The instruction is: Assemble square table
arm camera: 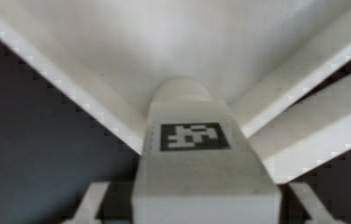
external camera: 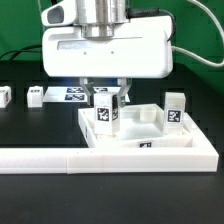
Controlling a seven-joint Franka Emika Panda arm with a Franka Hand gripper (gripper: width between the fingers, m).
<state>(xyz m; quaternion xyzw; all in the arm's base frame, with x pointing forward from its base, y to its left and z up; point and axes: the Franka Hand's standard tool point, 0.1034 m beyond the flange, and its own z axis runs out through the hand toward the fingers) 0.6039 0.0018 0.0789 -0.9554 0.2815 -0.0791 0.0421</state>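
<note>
Black tabletop (external camera: 30, 125) is stretching across the exterior view, with a long white barrier (external camera: 60, 158) lying across it. Just behind the barrier a white square tray (external camera: 150, 135) is sitting flat. The gripper (external camera: 107, 108) is hanging over the tray's corner on the exterior view's left, grasping a white leg (external camera: 106, 118) upright between its two fingers, tag facing the camera. Whether the leg's foot is touching the tray floor, I cannot tell. A second leg (external camera: 175, 110) is standing by the tray's near corner on the exterior view's right. A third leg (external camera: 35, 95) and a fourth leg (external camera: 5, 95) are resting well apart from the tray on the exterior view's left, near the marker board (external camera: 72, 95).

In the wrist view the leg (arm camera: 193, 110) is running down the middle, its tag showing, with the gripper (arm camera: 197, 205) clamping it from both sides. The tray (arm camera: 314, 95) is slanting behind it against the dark tabletop (arm camera: 21, 140).
</note>
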